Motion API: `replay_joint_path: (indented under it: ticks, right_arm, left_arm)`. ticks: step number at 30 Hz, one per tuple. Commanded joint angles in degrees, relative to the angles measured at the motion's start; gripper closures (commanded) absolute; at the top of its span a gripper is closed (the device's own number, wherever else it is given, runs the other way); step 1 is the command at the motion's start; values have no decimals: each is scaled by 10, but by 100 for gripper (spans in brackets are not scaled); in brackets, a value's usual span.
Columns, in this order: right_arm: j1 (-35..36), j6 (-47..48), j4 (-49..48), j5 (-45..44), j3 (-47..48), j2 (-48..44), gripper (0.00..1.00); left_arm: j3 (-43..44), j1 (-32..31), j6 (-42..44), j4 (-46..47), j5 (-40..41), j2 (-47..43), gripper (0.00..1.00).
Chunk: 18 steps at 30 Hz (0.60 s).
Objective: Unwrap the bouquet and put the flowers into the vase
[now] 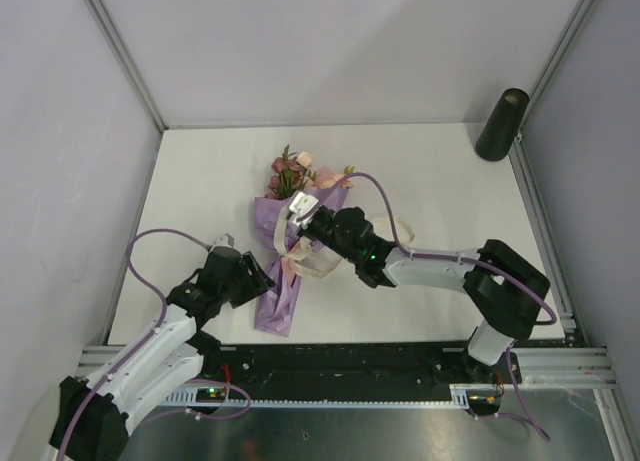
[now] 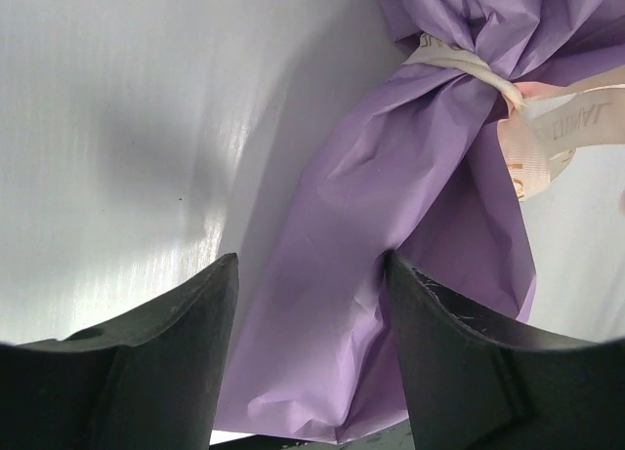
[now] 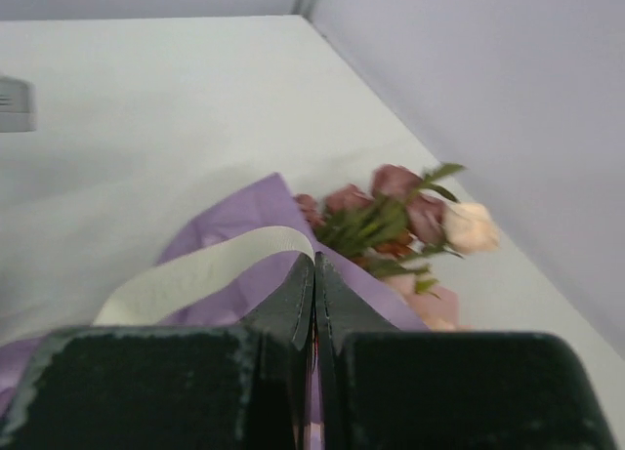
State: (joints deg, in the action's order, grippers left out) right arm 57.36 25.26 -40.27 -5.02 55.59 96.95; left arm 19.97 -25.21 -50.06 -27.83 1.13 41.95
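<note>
Pressed flat together with no gap, the fingers of the right end effector [image 3: 314,262] meet where the cream ribbon [image 3: 195,269] arches into their tips. It looks pinched there, probably so a pull can loosen the tie. Just past them the flowers [image 3: 391,211] poke out of the purple paper [image 2: 410,157], heads toward the far wall.

The left end effector [image 2: 311,265] stands open, one finger just left of the paper's narrow tail below the knot [image 2: 459,60], the other over its middle. It is placed to clamp the tail and hold it against that pull, but it isn't gripping yet.

The bouquet [image 1: 285,251] lies wrapped in the middle of the desk [image 1: 420,171]. The black vase [image 1: 502,123] waits well apart in the far right corner, so unwrapping comes first.
</note>
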Motion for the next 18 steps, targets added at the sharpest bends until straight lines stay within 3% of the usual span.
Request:
replay_joint_path:
  ticks: [1, 11, 18]
  right_arm:
    - [-33, -31, -12, -77, -30, -53, 100]
    - [-124, -115, 41, -110, -103, -162, 100]
    - [-157, -211, 130, -136, -131, -213, 100]
  left_arm:
    - [-5, 3, 0, 24, -6, 4, 34]
    - [2, 1, 6, 50, -27, 33, 35]
    - [22, -10, 10, 72, -23, 74, 36]
